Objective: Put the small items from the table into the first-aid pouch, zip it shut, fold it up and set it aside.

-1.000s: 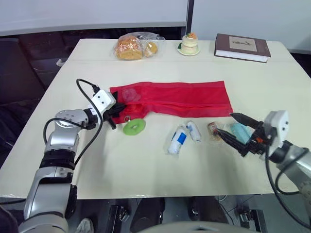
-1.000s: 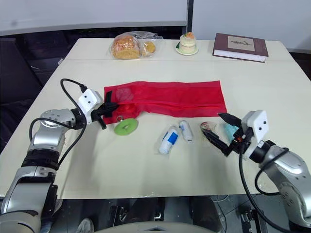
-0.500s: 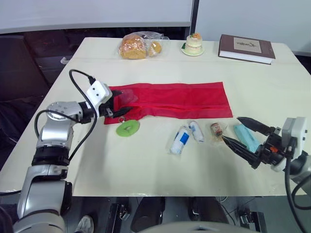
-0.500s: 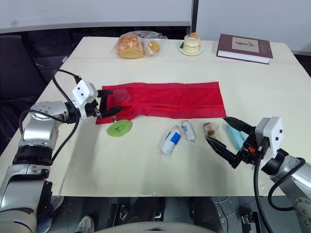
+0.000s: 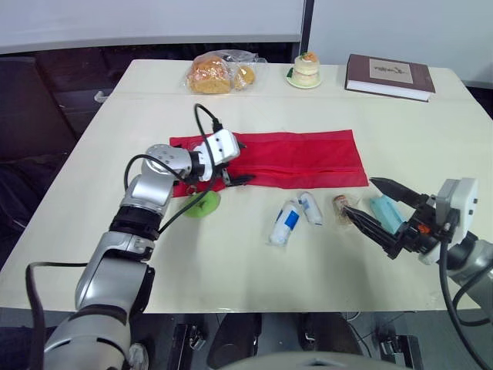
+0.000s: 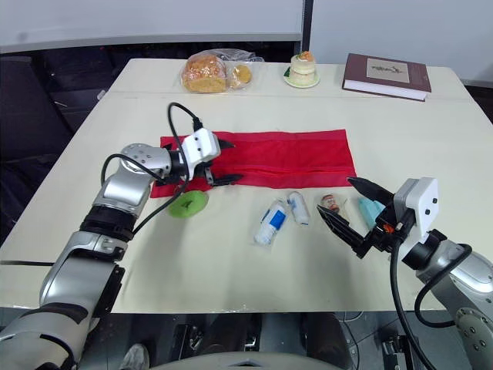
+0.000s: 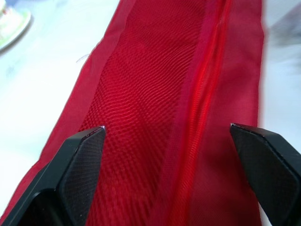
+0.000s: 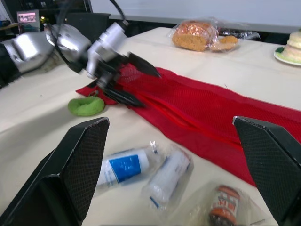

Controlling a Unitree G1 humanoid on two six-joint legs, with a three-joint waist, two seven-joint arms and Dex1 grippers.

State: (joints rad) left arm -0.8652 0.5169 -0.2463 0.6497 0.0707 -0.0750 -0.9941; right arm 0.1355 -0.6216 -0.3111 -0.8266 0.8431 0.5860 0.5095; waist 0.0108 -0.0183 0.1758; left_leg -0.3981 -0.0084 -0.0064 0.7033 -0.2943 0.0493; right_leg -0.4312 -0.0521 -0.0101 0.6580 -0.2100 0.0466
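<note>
Showing the red mesh first-aid pouch point(image 5: 293, 158) spread flat and lengthwise across the middle of the cream tabletop point(image 5: 231, 262), with its zip seam point(image 7: 200, 89) running along its length. The left end effector point(image 5: 245, 163) is over the pouch's left part, released, its two black fingers point(image 7: 80, 150) held wide apart above the mesh; whether they touch the fabric cannot be told. Just beside the pouch's near left corner lies a green ring-shaped item point(image 5: 202, 203). Near the pouch's front edge, outside it, lie a blue-and-white wrapped roll point(image 5: 286, 223), a white wrapped roll point(image 5: 309, 208), a small red-brown vial in clear wrap point(image 5: 341, 205) and a flat teal packet point(image 5: 384, 212). The right end effector point(image 5: 358, 194) is likewise released and grasps nothing; from the head views its spread fingers flank the teal packet, the lower tip near the vial. At the far edge stand a clear bag of bread point(image 5: 218, 73), a small cake on a plate point(image 5: 306, 69) and a brown hardcover book point(image 5: 389, 75).
</note>
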